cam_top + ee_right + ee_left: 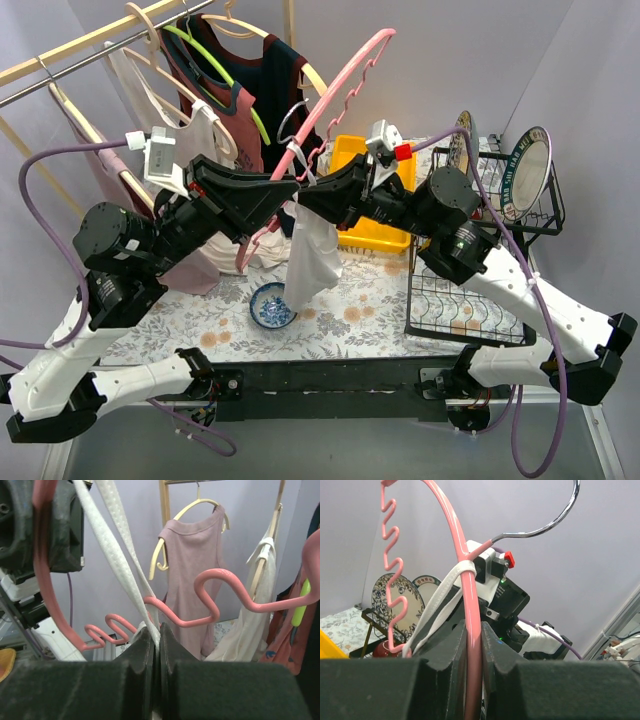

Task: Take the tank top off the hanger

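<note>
Strap (117, 555) of the white tank top (310, 255) loops over the pink hanger (345, 80) just above the left gripper (473, 635) clamped on it, while the right gripper (156, 642), pinched closed on that strap, faces it, the garment hanging between them.

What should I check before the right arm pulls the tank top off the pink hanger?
1. Left tool shut on hanger: ok.
2. Right tool shut on straps: ok.
3. Straps off the hanger: not ok, they loop over it in the left wrist view.
4. Hook free of the rail: ok, it sits in open air.
5. Tank top hanging loose, not snagged: cannot tell.
6. Hem clear of the bowl: cannot tell from above.
</note>
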Robot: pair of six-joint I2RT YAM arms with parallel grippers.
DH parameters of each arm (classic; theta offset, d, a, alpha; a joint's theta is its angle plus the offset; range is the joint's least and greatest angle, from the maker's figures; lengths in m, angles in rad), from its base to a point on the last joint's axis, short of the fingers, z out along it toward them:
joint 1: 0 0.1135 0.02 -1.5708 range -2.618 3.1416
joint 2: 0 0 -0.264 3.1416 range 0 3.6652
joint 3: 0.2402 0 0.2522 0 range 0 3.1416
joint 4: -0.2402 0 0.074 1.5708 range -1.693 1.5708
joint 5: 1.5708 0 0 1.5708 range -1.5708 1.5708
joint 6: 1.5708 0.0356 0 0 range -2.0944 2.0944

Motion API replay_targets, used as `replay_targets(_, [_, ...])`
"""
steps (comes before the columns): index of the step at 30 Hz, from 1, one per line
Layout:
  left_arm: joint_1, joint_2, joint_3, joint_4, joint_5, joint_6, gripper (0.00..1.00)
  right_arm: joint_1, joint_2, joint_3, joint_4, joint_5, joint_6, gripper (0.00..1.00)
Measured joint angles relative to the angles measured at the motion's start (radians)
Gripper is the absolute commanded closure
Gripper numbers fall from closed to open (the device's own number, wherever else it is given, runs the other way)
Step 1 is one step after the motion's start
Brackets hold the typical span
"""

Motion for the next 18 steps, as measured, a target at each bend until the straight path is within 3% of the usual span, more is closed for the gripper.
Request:
replay_targets(9, [-0.005, -0.032, -0.006, -0.03, -0.023, 0.004, 1.0, 0.025, 0.02, 0.069, -0.124, -0.069, -0.046, 0.95])
replay_targets(11, [-0.005, -0.039, -0.018, -0.037, -0.044, 0.007, 1.0, 0.026, 0.033, 0.094, -0.172, -0.06, -0.049, 0.81])
replay_targets(12, [-0.005, -0.04, -0.022, -0.042, -0.056, 0.008, 1.0, 0.027, 0.039, 0.109, -0.204, -0.054, -0.049, 0.64])
replay_targets(14, [-0.005, -0.039, -0.03, -0.045, -0.08, 0.012, 1.0, 0.031, 0.053, 0.144, -0.272, -0.039, -0.051, 0.48])
replay_targets(15, [-0.005, -0.035, -0.032, -0.043, -0.095, 0.015, 1.0, 0.035, 0.056, 0.155, -0.301, -0.03, -0.056, 0.42])
replay_targets(18, [-0.003, -0.017, -0.034, -0.037, -0.141, 0.031, 1.0, 0.053, 0.05, 0.16, -0.365, -0.013, -0.066, 0.35])
